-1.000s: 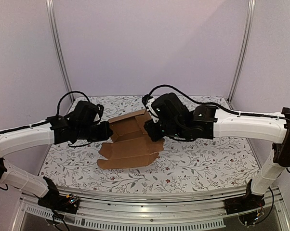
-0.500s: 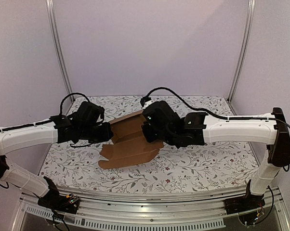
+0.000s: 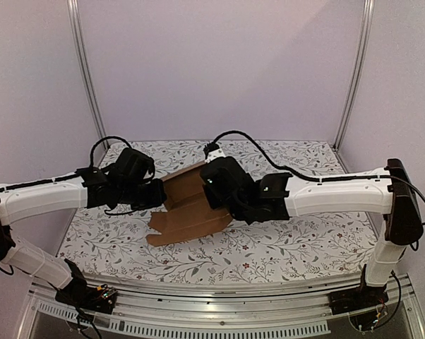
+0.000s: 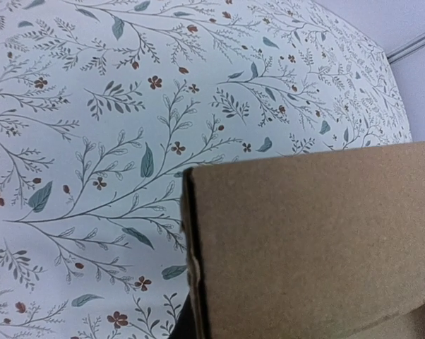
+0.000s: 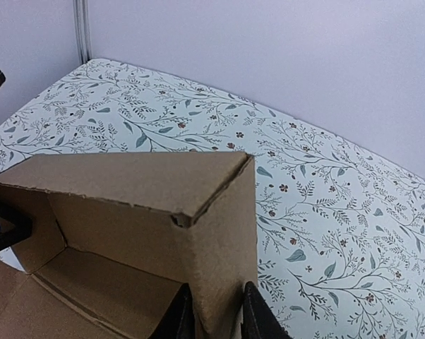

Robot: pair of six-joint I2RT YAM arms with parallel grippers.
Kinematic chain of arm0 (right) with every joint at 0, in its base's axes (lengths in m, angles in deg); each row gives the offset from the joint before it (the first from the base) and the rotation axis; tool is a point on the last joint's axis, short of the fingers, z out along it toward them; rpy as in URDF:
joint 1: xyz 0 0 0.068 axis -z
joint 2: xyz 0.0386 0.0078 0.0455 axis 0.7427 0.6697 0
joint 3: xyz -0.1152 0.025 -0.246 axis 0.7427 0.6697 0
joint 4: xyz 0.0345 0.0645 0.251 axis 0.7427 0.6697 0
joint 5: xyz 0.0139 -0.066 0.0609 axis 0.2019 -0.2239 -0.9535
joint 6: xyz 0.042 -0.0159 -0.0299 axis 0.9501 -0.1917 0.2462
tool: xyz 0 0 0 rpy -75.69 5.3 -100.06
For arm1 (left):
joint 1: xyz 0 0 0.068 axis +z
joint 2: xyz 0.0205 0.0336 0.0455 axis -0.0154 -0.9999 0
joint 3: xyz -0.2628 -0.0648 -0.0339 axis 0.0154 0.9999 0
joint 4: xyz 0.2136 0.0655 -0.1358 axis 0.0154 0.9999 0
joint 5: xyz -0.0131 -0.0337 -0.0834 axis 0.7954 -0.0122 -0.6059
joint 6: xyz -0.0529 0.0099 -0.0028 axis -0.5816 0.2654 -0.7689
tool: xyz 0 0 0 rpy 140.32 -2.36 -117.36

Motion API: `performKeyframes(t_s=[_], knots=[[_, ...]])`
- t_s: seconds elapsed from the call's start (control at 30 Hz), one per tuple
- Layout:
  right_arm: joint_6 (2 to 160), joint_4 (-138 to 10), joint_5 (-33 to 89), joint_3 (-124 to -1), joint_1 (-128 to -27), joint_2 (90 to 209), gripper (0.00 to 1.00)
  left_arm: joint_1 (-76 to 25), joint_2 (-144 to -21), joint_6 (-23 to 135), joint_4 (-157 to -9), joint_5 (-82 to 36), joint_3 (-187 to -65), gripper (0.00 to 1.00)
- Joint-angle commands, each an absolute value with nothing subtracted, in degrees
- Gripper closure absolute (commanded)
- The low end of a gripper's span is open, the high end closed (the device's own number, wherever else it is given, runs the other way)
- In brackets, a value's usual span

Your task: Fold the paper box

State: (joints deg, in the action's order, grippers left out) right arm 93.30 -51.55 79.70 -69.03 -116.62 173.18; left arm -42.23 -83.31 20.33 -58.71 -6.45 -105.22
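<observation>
The box [image 3: 188, 212] looks light and crease-prone, best held by its walls near the folds. The right gripper [image 5: 214, 314] pinches a raised wall; the left gripper is closed on the box.

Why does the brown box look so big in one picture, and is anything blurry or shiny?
Left wrist view: the plain brown cardboard box is very near the lens, so it fills the corner, slightly soft; the flowery table cover is sharp. Right wrist view: crisp cardboard edges, even light. Top external view: soft light, faint shadow under the box, no glare.
</observation>
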Motion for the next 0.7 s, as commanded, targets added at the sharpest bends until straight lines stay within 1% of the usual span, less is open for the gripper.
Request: performKeyframes(t_s=[0.0,0.23,0.27,0.33,0.37,0.67], knots=[[92.6,-56.9,78.9,-69.4,-118.1,176.3,0.78,-43.8,-84.0,20.8,-60.5,-9.5,-107.3,1.00],[89.7,-58.3,79.6,-70.5,-118.1,178.0,0.77,-44.1,-84.1,20.9,-60.3,-9.7,-107.8,1.00],[89.3,-58.4,79.7,-70.5,-118.2,178.2,0.79,-44.2,-84.1,20.9,-60.3,-9.7,-107.9,1.00],[88.6,-58.7,79.8,-70.6,-118.1,178.5,0.95,-44.3,-84.1,20.9,-60.2,-9.7,-107.9,1.00],[88.2,-58.7,79.9,-70.6,-118.1,178.6,1.00,-44.3,-84.0,20.9,-60.1,-9.7,-108.0,1.00],[87.5,-59.4,80.0,-70.1,-118.1,178.3,1.00,-44.4,-84.1,20.8,-59.9,-9.5,-108.1,1.00]])
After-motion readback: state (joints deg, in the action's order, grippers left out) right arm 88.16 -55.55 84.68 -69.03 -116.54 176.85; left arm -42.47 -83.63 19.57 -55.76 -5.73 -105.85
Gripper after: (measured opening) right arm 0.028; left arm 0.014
